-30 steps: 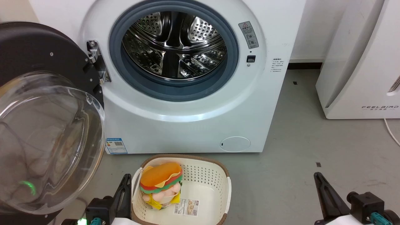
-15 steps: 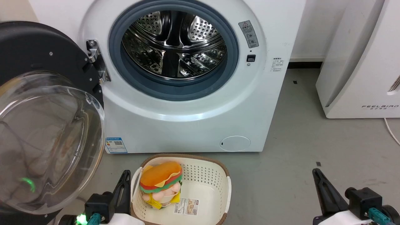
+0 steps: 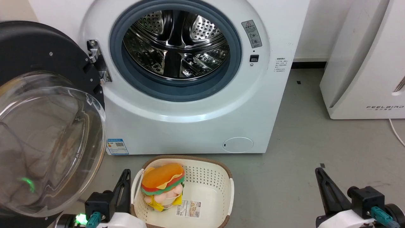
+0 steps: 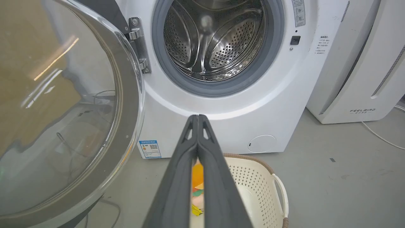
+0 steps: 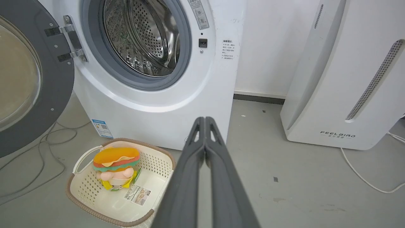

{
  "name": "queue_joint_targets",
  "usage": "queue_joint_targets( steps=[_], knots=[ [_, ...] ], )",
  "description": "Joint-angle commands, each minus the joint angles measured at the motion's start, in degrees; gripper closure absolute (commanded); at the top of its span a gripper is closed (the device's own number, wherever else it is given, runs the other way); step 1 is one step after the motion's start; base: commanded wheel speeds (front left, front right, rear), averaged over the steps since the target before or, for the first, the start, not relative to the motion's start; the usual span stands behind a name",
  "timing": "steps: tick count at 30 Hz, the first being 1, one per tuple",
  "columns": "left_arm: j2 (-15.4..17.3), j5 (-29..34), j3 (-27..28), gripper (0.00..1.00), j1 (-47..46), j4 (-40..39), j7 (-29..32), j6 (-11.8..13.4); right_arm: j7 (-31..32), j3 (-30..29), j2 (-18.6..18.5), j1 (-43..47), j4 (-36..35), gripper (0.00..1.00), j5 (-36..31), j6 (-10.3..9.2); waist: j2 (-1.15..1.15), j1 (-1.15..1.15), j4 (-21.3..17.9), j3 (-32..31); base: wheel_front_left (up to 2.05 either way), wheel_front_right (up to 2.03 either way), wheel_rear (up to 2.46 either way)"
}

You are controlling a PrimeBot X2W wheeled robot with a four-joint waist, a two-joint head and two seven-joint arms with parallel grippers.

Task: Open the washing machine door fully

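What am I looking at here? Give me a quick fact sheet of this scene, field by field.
Machine: washing machine, white front-loader
Door: washing machine door open wide, on the hinge side, left in the head view
Drum: steel drum, looks empty
Floor: basket in front of the machine, burger plush toy inside it
Left arm: left pincer shut, holding nothing
Right arm: right pincer shut, holding nothing
Neighbour: white FEELBIRD appliance on the right
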Motion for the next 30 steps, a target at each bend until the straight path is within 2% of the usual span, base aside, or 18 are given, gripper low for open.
queue_joint_targets(
  steps=[1,30],
  knots=[
    [-0.45,0.73,0.52,1.0,-1.09,-0.37,0.32,-0.49,0.09,0.16,0.11,-1.01,0.11,1.0,-0.08,0.03,0.0,0.0,0.0,0.02,0.0,0.0,0.0],
    [-2.89,4.51,4.32,1.0,-2.54,-1.31,3.21,-3.39,1.32,0.63,0.15,-3.21,0.25,1.0,-1.29,0.04,0.0,0.0,-0.04,0.39,0.0,0.0,0.0]
  ],
)
